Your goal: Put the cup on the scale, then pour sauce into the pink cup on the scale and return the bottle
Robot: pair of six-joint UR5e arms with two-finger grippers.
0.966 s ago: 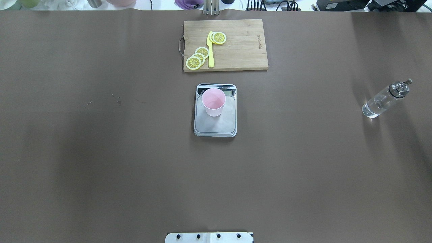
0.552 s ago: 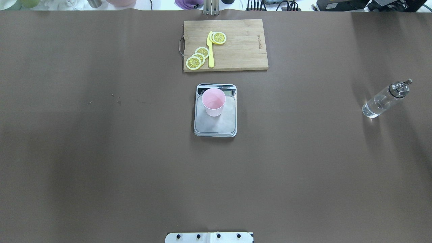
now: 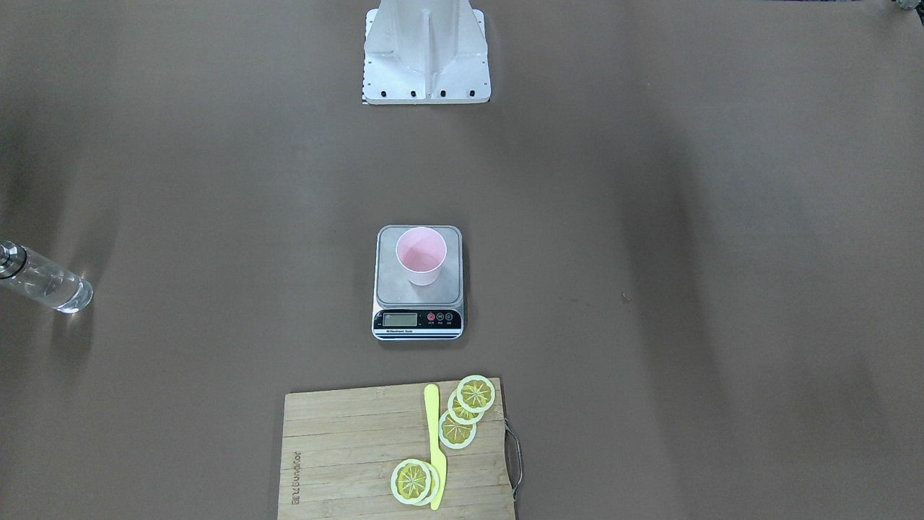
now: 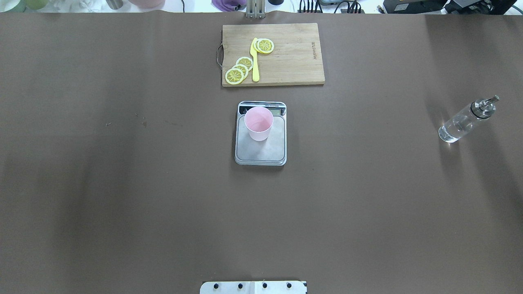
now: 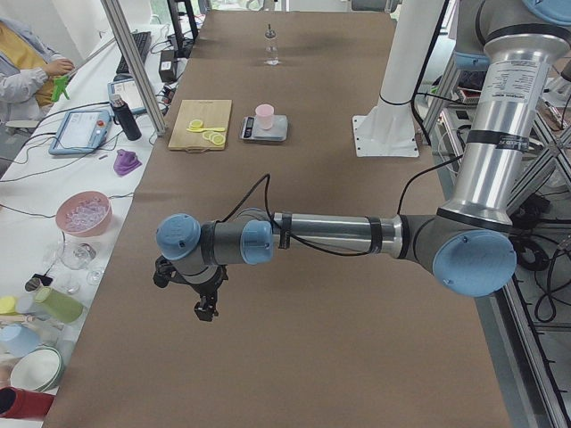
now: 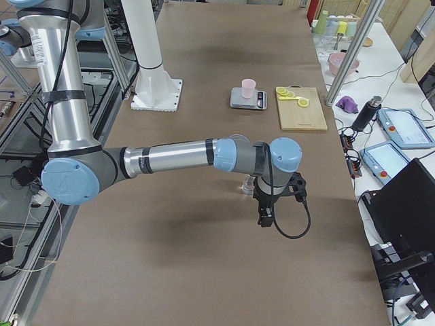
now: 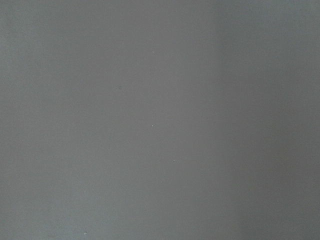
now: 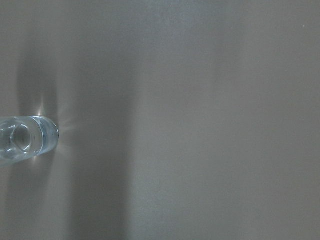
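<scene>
- Cup (image 4: pixel 258 122) stands upright on the scale (image 4: pixel 261 153), toward the far end of its steel platform and close to the display strip. You find both in the middle of the brown mat (image 4: pixel 122 204).
- Bottle (image 4: pixel 463 122) stands upright far out to the right, well apart from the scale. Clear sauce (image 4: pixel 449 132) shows through the glass, and the metal pourer is on top.
- Right gripper (image 6: pixel 264 219) hangs pointing down near the bottle, and its wrist camera looks down on the bottle at the left edge of that picture. You see this gripper only from the side, so you cannot tell whether its fingers are spread or pressed together.
- Left gripper (image 5: pixel 207 308) hangs pointing down over the mat's left end, well apart from the cup and scale. Here too you cannot tell how its fingers stand.
- Cutting board (image 4: pixel 294 61) lies just beyond the scale, carrying lemon slices (image 4: pixel 235 76) and a yellow knife (image 4: pixel 255 67).
</scene>
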